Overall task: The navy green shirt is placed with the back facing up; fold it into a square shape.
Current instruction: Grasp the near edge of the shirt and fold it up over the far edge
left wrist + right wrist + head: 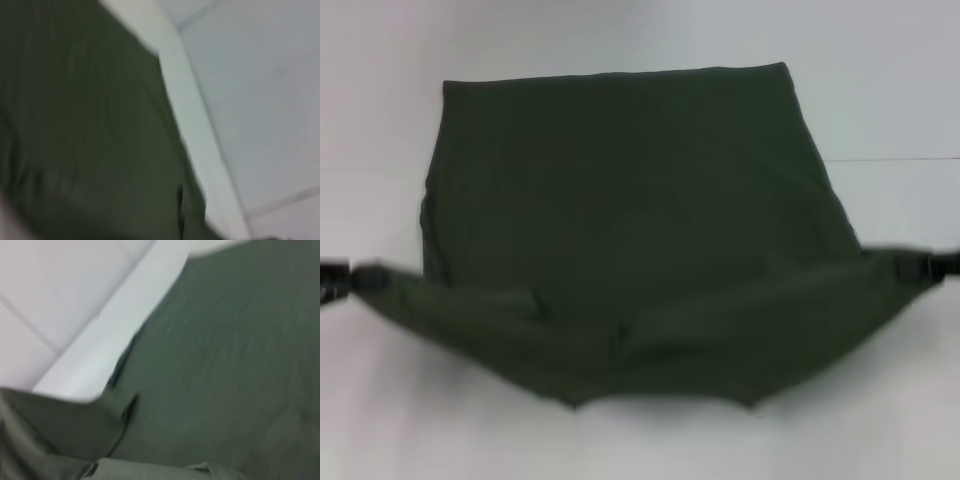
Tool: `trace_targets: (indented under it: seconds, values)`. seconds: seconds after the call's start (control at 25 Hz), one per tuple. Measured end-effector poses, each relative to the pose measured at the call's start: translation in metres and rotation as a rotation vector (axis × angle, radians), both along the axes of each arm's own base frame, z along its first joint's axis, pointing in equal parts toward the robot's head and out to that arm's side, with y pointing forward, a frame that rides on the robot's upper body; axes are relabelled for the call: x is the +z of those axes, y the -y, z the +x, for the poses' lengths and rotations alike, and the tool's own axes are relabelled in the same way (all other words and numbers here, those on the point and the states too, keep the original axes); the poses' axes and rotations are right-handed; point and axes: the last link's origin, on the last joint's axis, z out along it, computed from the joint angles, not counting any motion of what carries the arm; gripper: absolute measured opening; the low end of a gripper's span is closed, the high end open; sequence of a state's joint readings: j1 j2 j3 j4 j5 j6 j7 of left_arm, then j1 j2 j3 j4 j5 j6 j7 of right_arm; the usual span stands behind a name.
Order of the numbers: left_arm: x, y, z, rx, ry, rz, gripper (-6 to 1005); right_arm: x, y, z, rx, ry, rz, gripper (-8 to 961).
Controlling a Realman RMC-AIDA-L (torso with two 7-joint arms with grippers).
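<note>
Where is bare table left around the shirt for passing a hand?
Bare table lies beyond the navy green shirt, off both flanks, and nearest the robot. Crowded: left gripper and right gripper at the shirt's stretched corners.

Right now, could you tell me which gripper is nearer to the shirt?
Neither: the left gripper holds the shirt at its left tip, the right gripper at its right tip. Both grip the near edge, stretched between them.

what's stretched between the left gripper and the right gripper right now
Only the navy green shirt: in the head view its near edge spans from the left gripper to the right gripper.
</note>
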State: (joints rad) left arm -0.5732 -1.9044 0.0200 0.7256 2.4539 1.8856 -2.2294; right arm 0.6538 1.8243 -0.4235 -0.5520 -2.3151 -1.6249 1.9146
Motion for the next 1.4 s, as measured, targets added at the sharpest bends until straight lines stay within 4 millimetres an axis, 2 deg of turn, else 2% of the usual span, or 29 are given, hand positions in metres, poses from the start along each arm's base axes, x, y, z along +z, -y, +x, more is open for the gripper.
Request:
trace_targets:
  seconds: [0.28,0.56,0.76,0.96,1.2,1.4]
  values:
    - [-0.001,-0.058,0.017,0.014,0.016,0.208,19,0.015,-0.042,-0.02,-0.009,-0.054,0.217,39]
    - [-0.018,-0.096,0.019,0.042,-0.032,0.375,20,-0.001,-0.071,-0.028,-0.074,-0.082,0.359,40]
    - [-0.03,-0.111,0.016,0.077,-0.084,0.479,20,-0.017,-0.083,-0.026,-0.138,-0.064,0.453,40]
    - [-0.044,-0.123,0.012,0.126,-0.152,0.534,19,-0.029,-0.087,-0.019,-0.195,-0.052,0.513,41]
    - [-0.068,-0.132,0.022,0.117,-0.197,0.535,19,-0.043,-0.094,-0.018,-0.236,-0.011,0.536,42]
    - [-0.077,-0.137,0.028,0.118,-0.228,0.542,19,-0.05,-0.1,-0.024,-0.218,0.03,0.55,43]
